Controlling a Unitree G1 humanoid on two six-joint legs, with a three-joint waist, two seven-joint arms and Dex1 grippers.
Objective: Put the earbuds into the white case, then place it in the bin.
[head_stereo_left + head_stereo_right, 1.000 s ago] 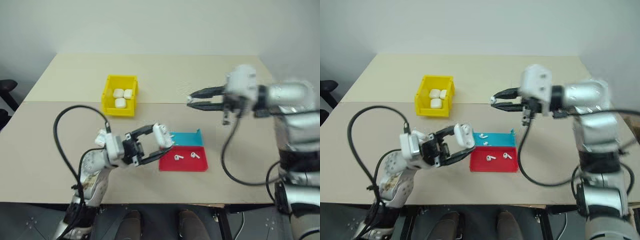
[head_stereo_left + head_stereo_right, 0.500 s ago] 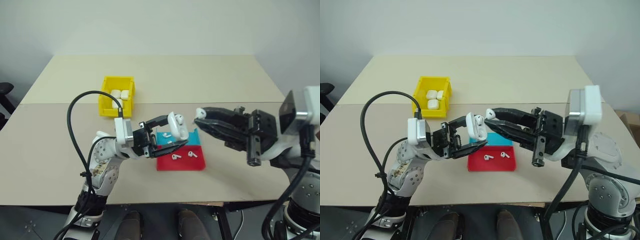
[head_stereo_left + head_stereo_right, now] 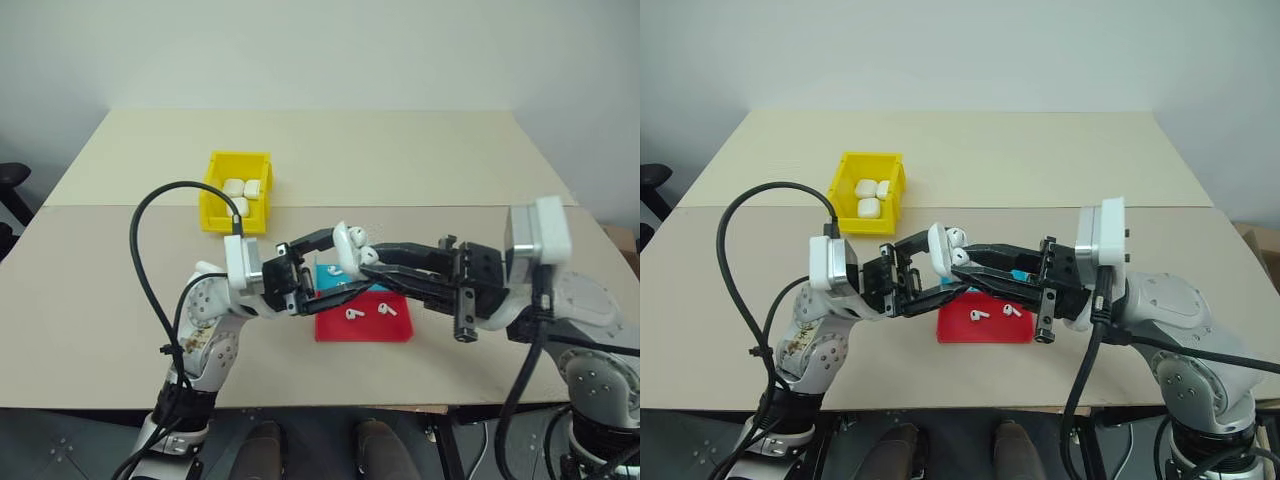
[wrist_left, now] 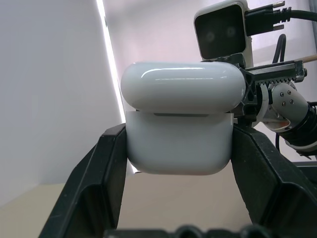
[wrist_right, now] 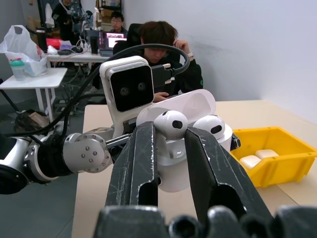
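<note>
- Left gripper (image 3: 340, 262), centre of frame, pointing right, clamped on the white case (image 4: 179, 121).
- Right gripper (image 5: 171, 136), reaching in from the right, pinching an earbud (image 5: 170, 124).

I've pulled the right gripper (image 3: 958, 259) in from just beyond the white case (image 3: 940, 248), earbud (image 5: 170, 124) pinched, now right at the open case. Left gripper (image 3: 340, 262) came up and right with the case, above the red tray (image 3: 364, 328).
</note>
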